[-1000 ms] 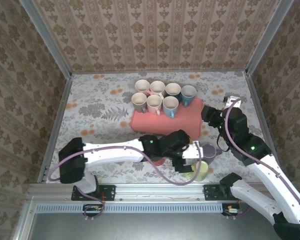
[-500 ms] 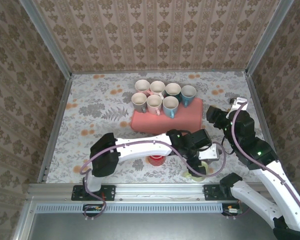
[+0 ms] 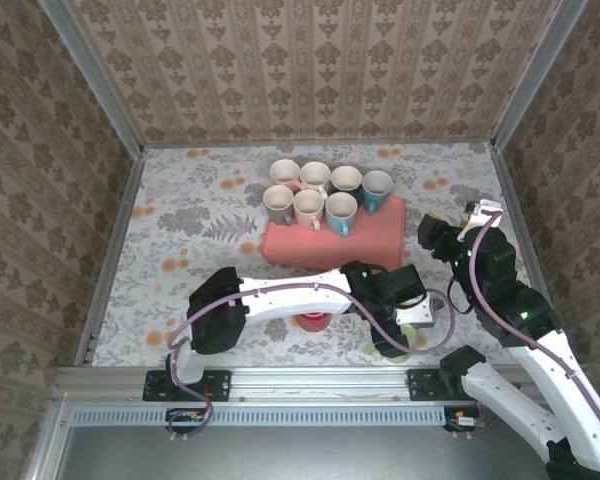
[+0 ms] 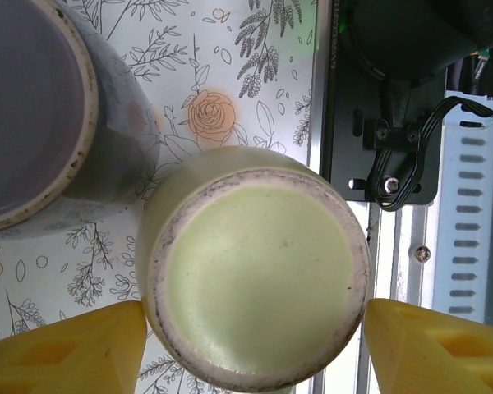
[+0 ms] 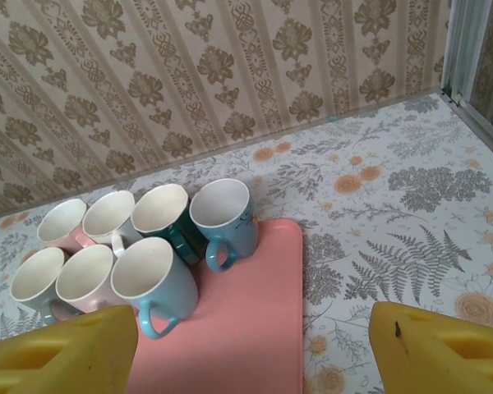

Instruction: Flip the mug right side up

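At the counter's [image 4: 246,74] near edge, just beside a purple mug [image 4: 33,107] that is also base-up, the green mug [image 4: 255,271] stands upside down, its bottom facing the left wrist camera. The left pincer [image 4: 255,328] has its yellow fingers [image 4: 74,349] close against the mug's wall on both sides; whether they pinch it I cannot tell. Farther back, the right pincer [image 5: 253,328] hangs spread wide, facing the pink tray [image 5: 255,271] of seven upright mugs [image 5: 222,209].

Damask-papered walls [image 3: 320,70], floral-print tabletop [image 3: 180,230]
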You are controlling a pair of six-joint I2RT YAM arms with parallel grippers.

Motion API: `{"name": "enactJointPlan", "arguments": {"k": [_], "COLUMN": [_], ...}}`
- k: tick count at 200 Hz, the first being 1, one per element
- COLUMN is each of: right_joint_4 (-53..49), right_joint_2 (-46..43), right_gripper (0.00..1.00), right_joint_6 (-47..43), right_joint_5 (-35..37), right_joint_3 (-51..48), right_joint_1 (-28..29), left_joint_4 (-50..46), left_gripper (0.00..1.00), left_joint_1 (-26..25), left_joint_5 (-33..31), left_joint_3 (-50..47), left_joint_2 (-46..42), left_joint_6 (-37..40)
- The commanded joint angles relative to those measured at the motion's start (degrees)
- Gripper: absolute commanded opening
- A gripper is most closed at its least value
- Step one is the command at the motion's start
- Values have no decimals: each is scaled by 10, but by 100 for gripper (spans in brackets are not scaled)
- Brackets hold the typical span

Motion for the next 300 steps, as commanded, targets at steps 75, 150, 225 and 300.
{"name": "enactJointPlan", "arguments": {"k": [75, 150, 225, 300], "right_joint_4": [-5, 4, 4, 23], "right_joint_2": [-16, -18, -25, -26], "right_gripper": [77, 78, 78, 78], "right_joint_6": [-12, -14, -19, -46], "right_joint_5": [19, 21, 14, -39], "right_joint_3": [-19, -17, 2, 20], "right_joint_1": [-7, -12, -13, -13], "left_joint_4": [-35, -32, -33, 280], "left_gripper": [86, 63, 44, 42], "left_joint_1": [-8, -2, 34, 159], "left_joint_5": [-34, -61, -50, -2], "left_joint_3": [68, 70, 0, -252], "left_joint_2": [60, 88, -49, -368], "left_joint_6": [-36, -27, -12, -136]}}
